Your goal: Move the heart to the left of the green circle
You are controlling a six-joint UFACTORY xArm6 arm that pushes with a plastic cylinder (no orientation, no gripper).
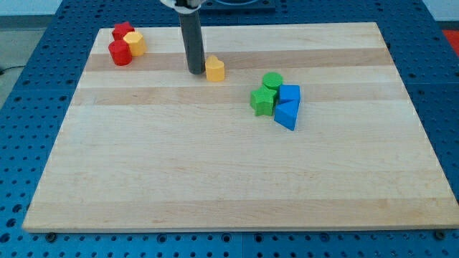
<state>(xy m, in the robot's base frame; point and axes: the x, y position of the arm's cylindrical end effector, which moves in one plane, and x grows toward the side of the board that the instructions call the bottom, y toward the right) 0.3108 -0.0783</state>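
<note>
A yellow heart (214, 69) sits on the wooden board (229, 165) near the view's top, left of centre. My tip (195, 71) rests just left of the heart, close to or touching it. A green circle (272, 80) lies to the right of the heart, in a cluster with a green star (262, 101), a blue cube (290, 94) and a blue triangle (286, 115). The heart is well apart from the green circle, up and to its left.
At the view's top left stand a red block (122, 31), a red cylinder (120, 53) and a yellow hexagon (134, 42), touching each other. The board's edges border a blue perforated table (29, 129).
</note>
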